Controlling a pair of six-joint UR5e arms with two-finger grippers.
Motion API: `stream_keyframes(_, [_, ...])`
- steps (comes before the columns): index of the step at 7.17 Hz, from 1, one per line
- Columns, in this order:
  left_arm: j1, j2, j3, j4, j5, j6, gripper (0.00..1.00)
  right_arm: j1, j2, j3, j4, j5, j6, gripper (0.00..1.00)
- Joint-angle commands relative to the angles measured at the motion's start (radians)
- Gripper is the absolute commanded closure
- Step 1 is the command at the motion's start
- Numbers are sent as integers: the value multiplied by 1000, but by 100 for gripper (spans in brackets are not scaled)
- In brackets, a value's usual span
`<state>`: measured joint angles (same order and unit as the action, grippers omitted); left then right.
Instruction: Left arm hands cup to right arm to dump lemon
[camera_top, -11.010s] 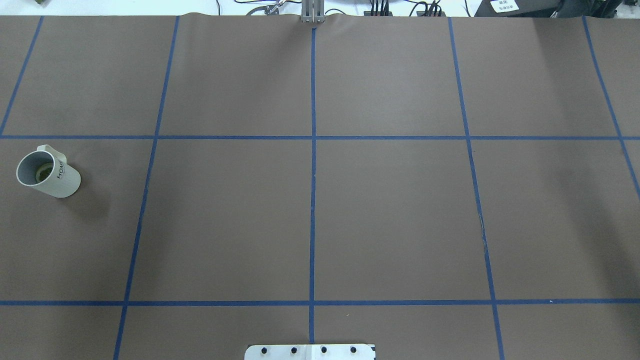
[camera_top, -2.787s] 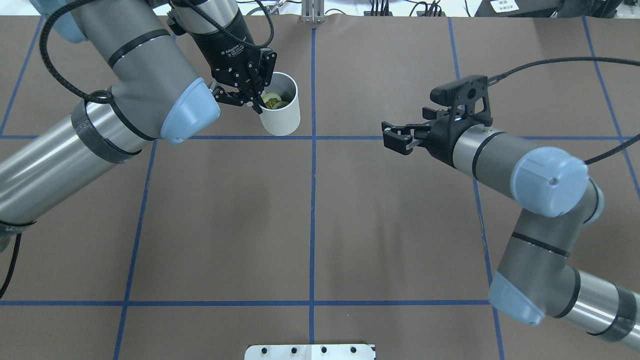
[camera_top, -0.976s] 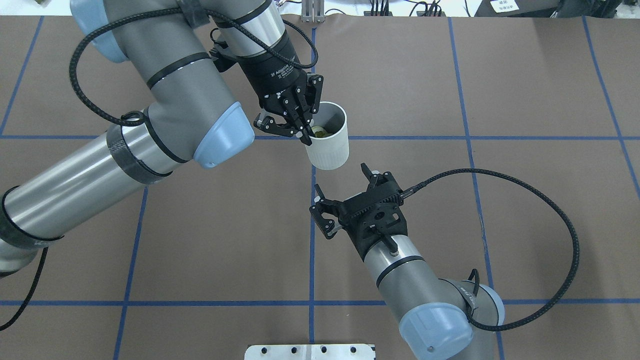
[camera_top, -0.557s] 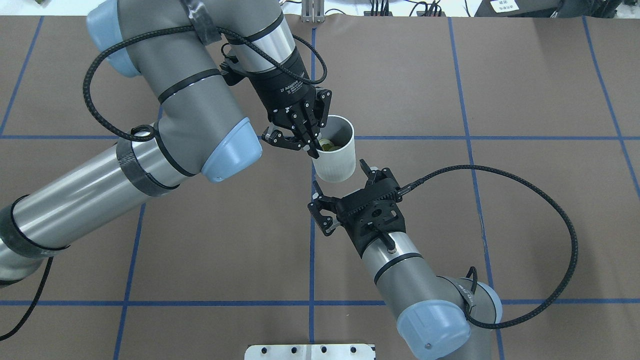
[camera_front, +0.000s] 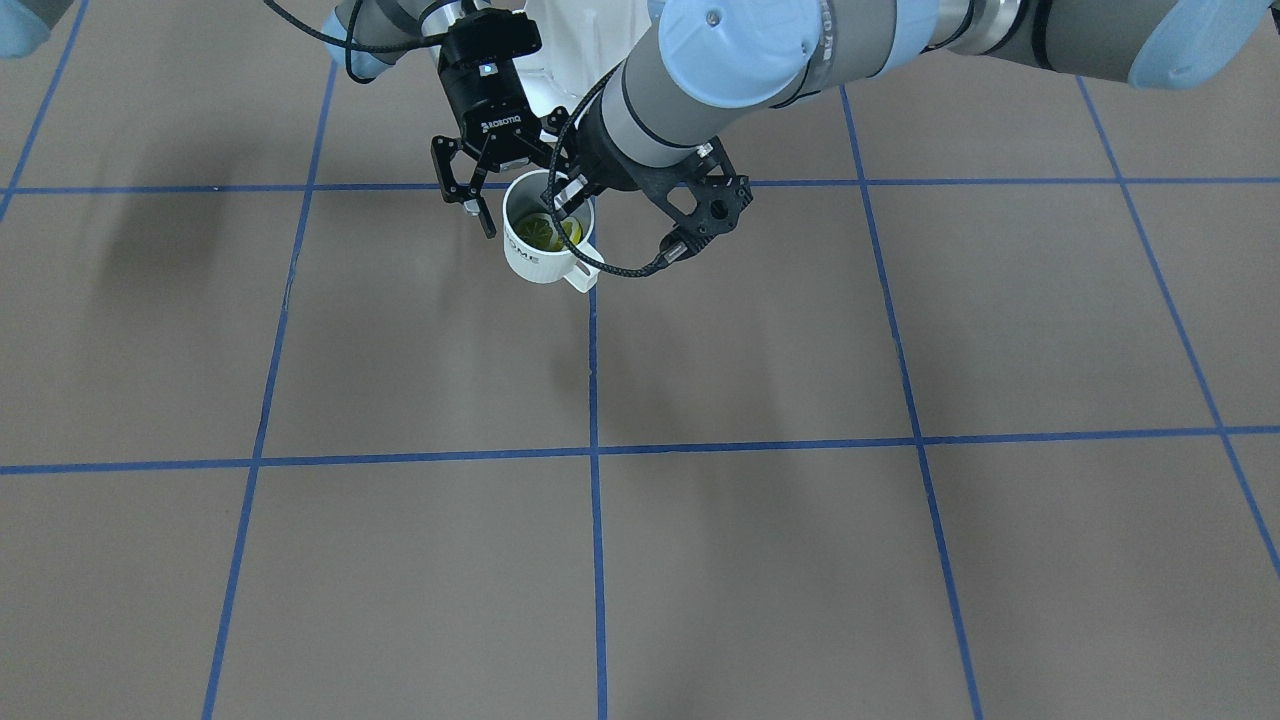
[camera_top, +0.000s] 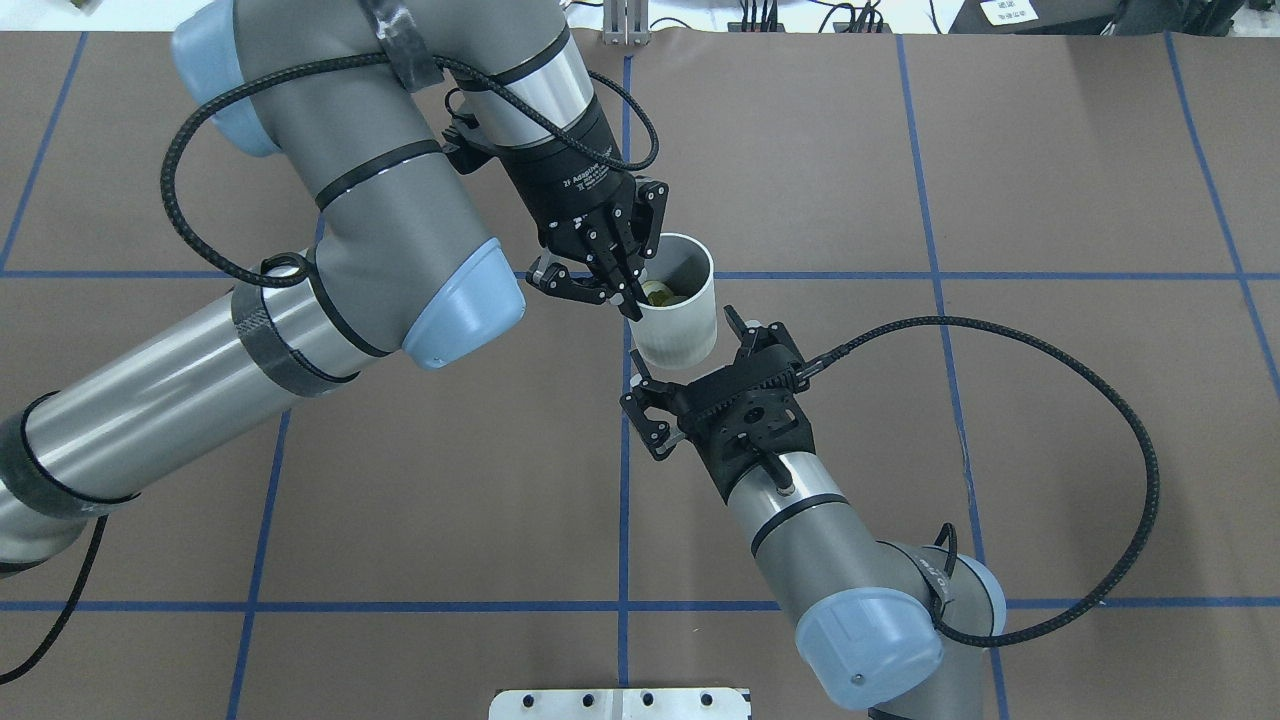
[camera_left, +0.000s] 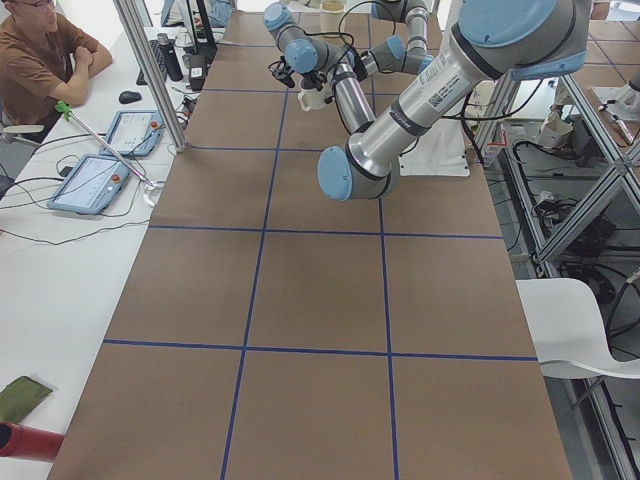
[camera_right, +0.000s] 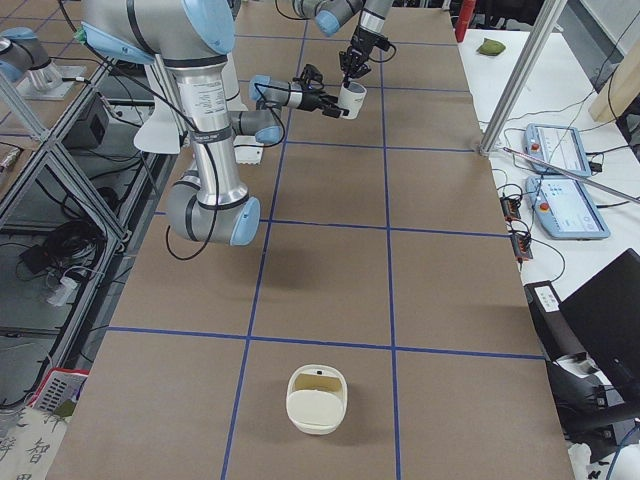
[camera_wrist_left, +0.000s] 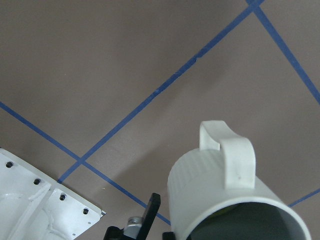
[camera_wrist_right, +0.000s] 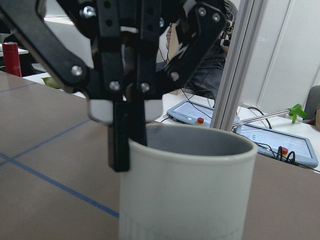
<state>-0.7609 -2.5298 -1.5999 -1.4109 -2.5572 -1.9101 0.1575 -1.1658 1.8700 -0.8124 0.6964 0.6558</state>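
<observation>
Overhead: left gripper (camera_top: 625, 290) pinches the cup (camera_top: 680, 325) by its rim, one finger inside. The cup hangs upright above the table (camera_top: 450, 450) near its centre line, lemon (camera_top: 660, 292) inside. Right gripper (camera_top: 685, 345) is spread, fingers flanking the cup's lower wall; I can't tell if they touch. My read: pickup done, handover half-way. Right's clamp, left's release and the dump are left.
Front: same picture. Right's jaws are wide, the cup's lettering and handle face this camera, and the lemon lies at the bottom.
Right wrist: cup wall dead ahead, left's fingers on the rim.
Left wrist: the cup's handle, rim and side wall show.
Sides: flat brown mat with a blue tape grid. White tub (camera_right: 317, 398) sits well apart, towards the robot's right; I'd guess it's the dump target. Operator (camera_left: 40, 50) sits by the teach pendants (camera_left: 95, 180).
</observation>
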Motion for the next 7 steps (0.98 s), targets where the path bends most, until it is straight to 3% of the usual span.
stream_keyframes(1, [2, -1, -5, -2, -1, -1, 100, 1, 0, -2, 2, -2, 7, 1])
stream_keyframes(7, [14, -6, -14, -3, -32, -1, 100, 1, 0, -25, 73, -9, 7, 1])
